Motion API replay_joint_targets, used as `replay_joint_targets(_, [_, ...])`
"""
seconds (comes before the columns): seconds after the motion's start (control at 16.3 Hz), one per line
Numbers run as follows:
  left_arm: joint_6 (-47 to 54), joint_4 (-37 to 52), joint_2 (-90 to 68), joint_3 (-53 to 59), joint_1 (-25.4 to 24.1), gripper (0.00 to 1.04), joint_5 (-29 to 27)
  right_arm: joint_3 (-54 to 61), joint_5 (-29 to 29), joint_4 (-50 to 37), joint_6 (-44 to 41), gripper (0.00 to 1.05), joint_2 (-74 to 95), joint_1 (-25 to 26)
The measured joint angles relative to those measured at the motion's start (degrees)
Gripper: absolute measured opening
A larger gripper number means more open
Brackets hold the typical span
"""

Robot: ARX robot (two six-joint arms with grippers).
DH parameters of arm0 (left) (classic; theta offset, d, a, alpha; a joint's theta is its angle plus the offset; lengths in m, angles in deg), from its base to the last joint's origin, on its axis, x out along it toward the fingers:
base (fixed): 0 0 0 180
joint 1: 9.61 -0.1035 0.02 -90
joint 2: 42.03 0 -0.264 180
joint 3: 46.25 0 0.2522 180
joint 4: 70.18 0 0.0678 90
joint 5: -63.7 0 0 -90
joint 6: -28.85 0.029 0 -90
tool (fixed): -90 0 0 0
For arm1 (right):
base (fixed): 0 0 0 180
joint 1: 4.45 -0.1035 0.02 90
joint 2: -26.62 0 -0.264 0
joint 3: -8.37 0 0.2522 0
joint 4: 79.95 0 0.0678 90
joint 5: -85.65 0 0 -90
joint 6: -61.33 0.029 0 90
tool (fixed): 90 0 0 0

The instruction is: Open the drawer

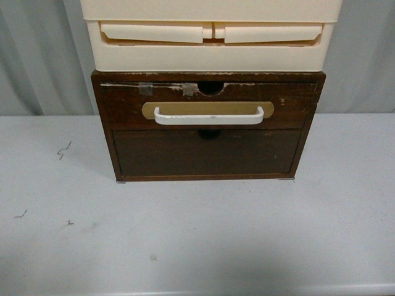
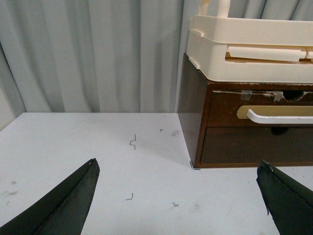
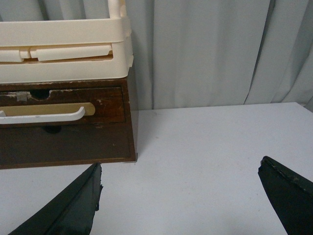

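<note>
Both hang empty: the left end effector (image 2: 177,164) and the right end effector (image 3: 180,163) hover over the white bench (image 1: 197,240), fingers spread wide apart. The drawer (image 1: 210,106) sits pushed in at the top of the dark cabinet (image 1: 110,154), beneath the cream plastic drawers (image 1: 210,37), its white handle (image 1: 208,116) untouched, well apart from both.

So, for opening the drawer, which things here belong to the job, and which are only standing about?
Belongs to the job:
drawer
handle
left end effector, open
right end effector, open

Just there:
cream drawers on top
lower panel
table
curtain
</note>
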Motion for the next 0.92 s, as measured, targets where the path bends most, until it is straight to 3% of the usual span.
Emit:
replay_joint_targets(0.73, [0.0,0.0,0.0,0.0,0.0,0.98,0.0,0.0,0.0,0.0,0.0,0.98,0.0,0.0])
replay_joint_targets(0.86, [-5.3,-15.7,-11.2,-7.3,1.5,0.98,-1.1,-7.7,-3.0,16.6,-0.3,0.98,12.3,-2.7])
replay_joint_targets(0.92, [-9.7,-15.6,-21.0,-11.6,2.4,0.98,0.6,-10.4,1.8,16.7,1.5,0.98,18.4,-1.5])
